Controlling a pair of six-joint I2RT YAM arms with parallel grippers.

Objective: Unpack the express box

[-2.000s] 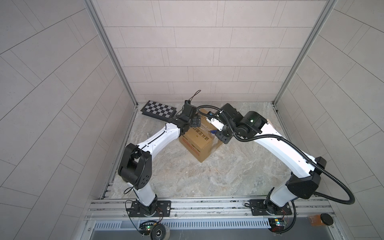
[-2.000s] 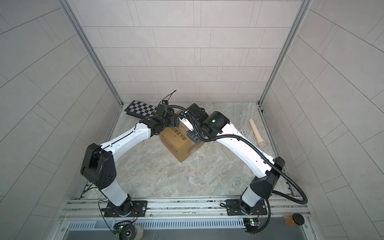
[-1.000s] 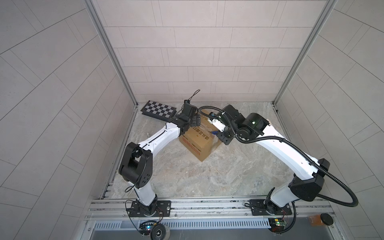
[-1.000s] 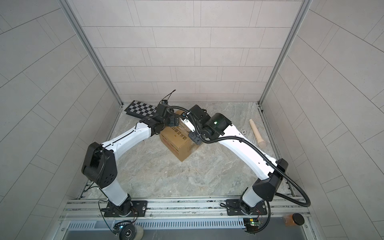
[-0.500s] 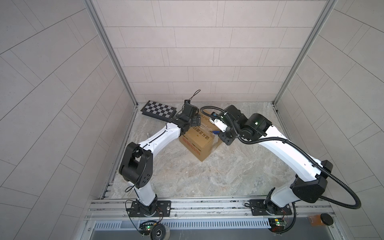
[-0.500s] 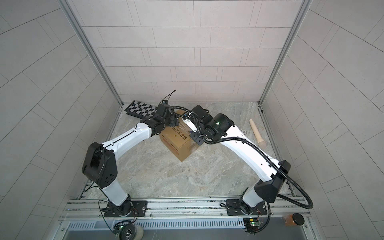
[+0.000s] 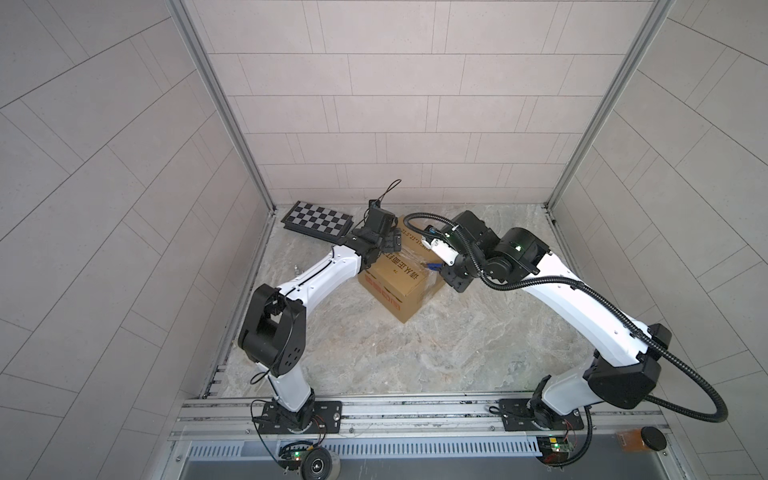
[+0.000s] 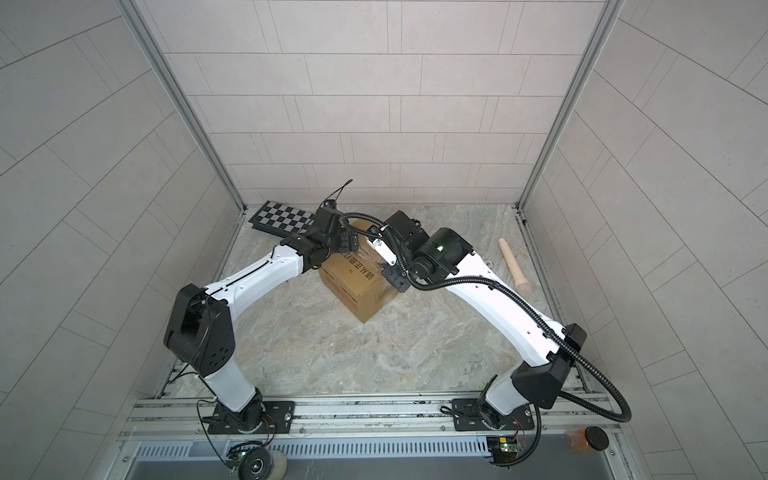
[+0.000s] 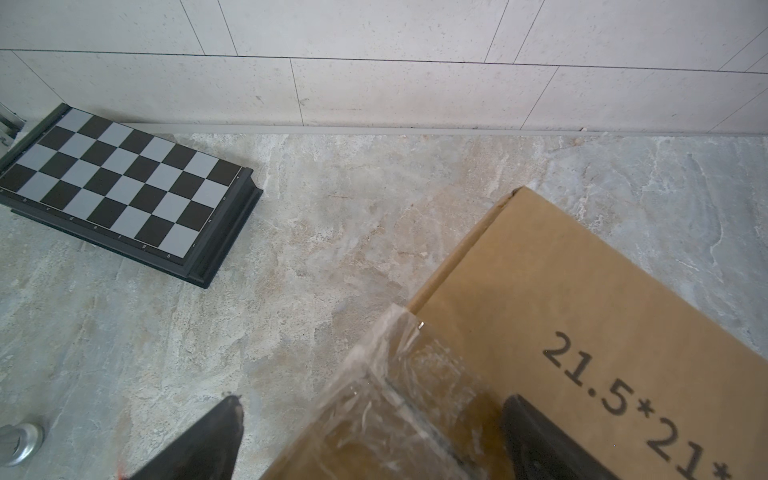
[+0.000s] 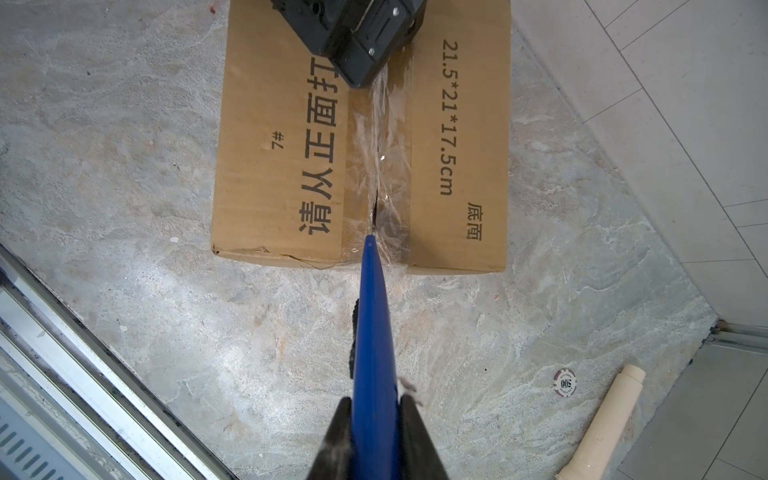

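A: What has moved?
B: The right arm [image 7: 561, 291] has swung slightly outward; the box [image 7: 395, 286] sits unmoved on the floor [image 7: 415, 353], near the chessboard [image 7: 318, 218].
A: Claws?
B: The right gripper [image 10: 372, 405] clamps a blue tool [image 10: 372, 324], tip at the taped seam [image 10: 382, 145]. The left gripper [image 9: 372, 401] gapes wide astride the seam's other end.

The left arm [image 7: 320, 274] and right arm [image 7: 573, 299] are reaching forward, wrists angling inward toward each other; the left pincer [image 9: 372, 415] is gaping wide, the right pincer [image 10: 376, 405] is clamping tight.
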